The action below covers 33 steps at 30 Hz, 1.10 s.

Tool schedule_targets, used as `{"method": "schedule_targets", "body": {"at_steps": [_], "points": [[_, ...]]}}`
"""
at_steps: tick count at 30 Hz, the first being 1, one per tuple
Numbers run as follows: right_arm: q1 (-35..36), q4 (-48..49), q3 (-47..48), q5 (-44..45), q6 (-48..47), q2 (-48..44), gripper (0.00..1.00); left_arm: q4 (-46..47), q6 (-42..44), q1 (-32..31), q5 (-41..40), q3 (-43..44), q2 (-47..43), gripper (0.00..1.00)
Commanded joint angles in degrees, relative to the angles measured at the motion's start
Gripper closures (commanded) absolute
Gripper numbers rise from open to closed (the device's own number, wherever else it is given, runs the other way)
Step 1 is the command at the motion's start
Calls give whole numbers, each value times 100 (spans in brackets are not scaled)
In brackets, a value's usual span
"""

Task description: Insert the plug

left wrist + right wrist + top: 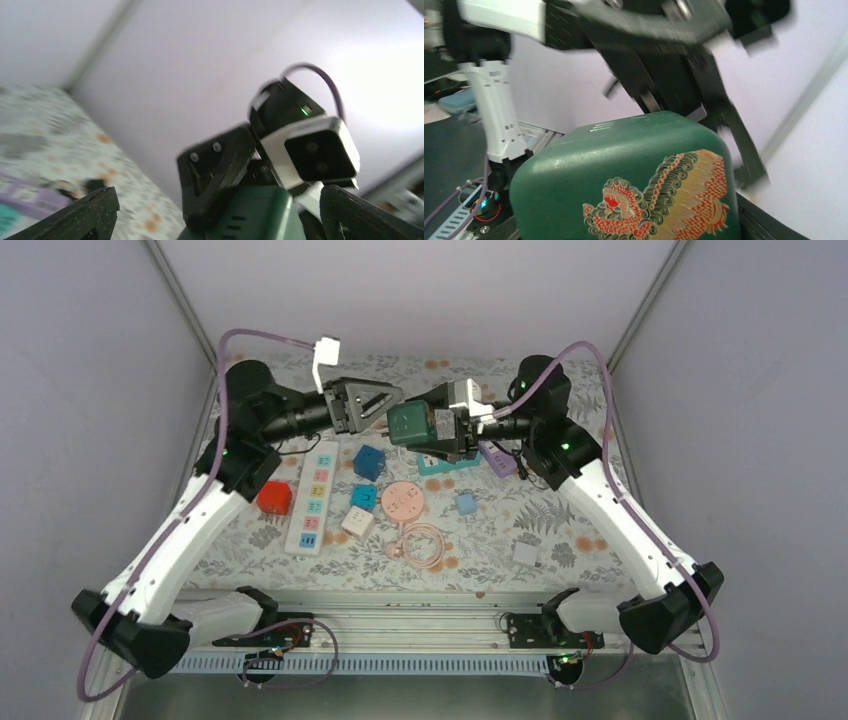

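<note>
Top external view is showing the green dragon-printed plug [408, 422] hanging in the air, beyond and to the right of the white power strip [312, 498]. The right gripper [420, 426] is clamping it. The left gripper [220, 210] is standing wide open around the plug, its fingers [85, 215] sitting clear of both sides without touching.

The green plug [634, 170] is smooth, faintly glossy plastic; the floral tablecloth [480, 540] looks matt fabric

Red cube [274, 497] — well apart from pink cable [422, 543].
</note>
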Motion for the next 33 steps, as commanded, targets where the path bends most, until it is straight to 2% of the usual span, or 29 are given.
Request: {"method": "schedule_targets", "body": {"at_steps": [1,4,7,16,20,25,33], "points": [[-112,-734,-308,1878,869,-157,76,-1807,1400,35,-2502,167,-645,0],[-345,-1371,-266,2664,1235,114,82,-2191,1855,39,-3501,27,-918,0],[-662,-2000,-95,3262,1436,470,83,-2495,2186,34,-4147,-92,-1074,0],[-1502,-2952,882,5057,1440,1755,81,-2803,2505,39,-4775,-623,-1305,0],[-1884,-3348,1436,5298,1344,2542,81,-2756,2463,43,-4896,-870,-1290,0],[-2253,-3734,2163,5321,1192,3400,81,-2507,2446,50,-5061,-730,-905,0],[-2367,-4284,3050,5273,824,4487,80,-2457,2745,65,-5294,-673,-380,0]]}}
